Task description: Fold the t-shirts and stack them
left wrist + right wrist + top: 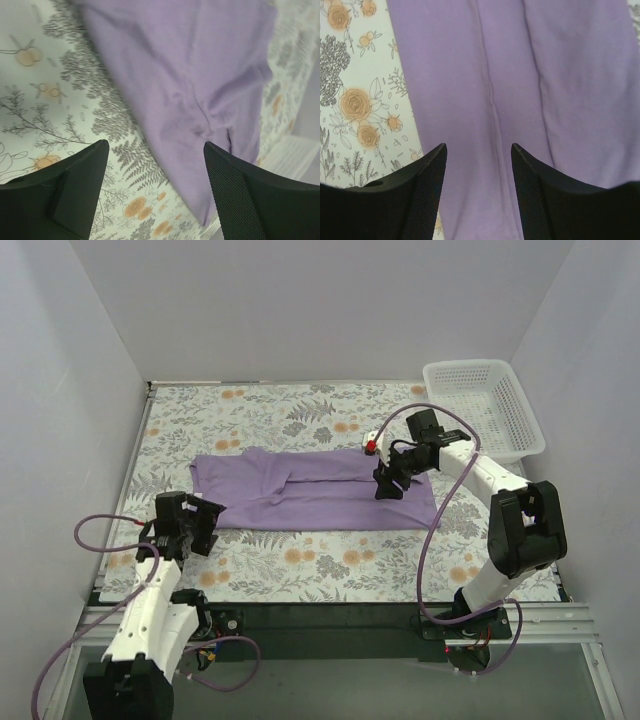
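T-shirt [315, 490] lies flat as a long folded band at mid-frame; your left gripper [155, 150] gapes empty by its left end, your right gripper [479, 150] hangs open above it, likely poised for another fold.

The t-shirt [310, 502] is plain lavender-purple, and no print shows on it. It lies flat on the floral desk [300, 570], near the middle, as one long band from left to right. It looks folded along its length: one layer lies over another, and the edges of the layers run along the band. Its left end is a little wider and uneven, and its right end is straighter. In the left wrist view the cloth [190, 75] has soft wrinkles near one edge. In the right wrist view the cloth [520, 75] is smooth, with a seam and a fold line side by side.
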